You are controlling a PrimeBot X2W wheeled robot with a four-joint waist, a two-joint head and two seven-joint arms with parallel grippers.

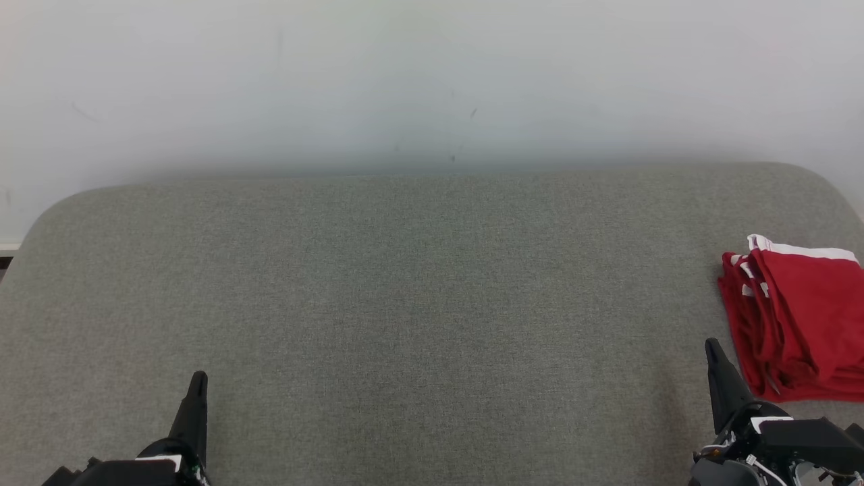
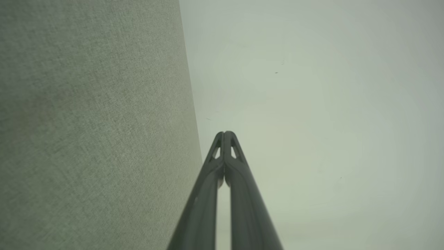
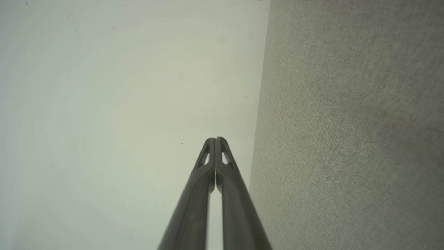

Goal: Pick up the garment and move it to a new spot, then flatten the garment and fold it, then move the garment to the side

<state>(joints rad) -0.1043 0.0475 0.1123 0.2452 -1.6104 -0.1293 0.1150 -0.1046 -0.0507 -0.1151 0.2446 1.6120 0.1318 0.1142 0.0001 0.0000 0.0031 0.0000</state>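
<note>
Garment [image 1: 803,317]: red soft cloth with white trim, folded into a layered stack, cut off by the right frame edge. It lies at the far right of the counter [image 1: 405,304], which has a grey-green woven fabric cover and rounded corners. Plain pale wall [image 1: 432,81] behind, a few dark specks. Dark tapered fingers clenched together and empty on left gripper [image 1: 198,378] and right gripper [image 1: 711,345]; the right one is just beside the stack.

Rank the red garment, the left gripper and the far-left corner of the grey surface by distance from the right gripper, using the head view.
From the right gripper:
1. red garment: folded, just to its right, at the surface's right edge.
2. left gripper: across the surface, at the lower left.
3. far-left corner of the grey surface: beyond the left gripper, by the wall.
</note>
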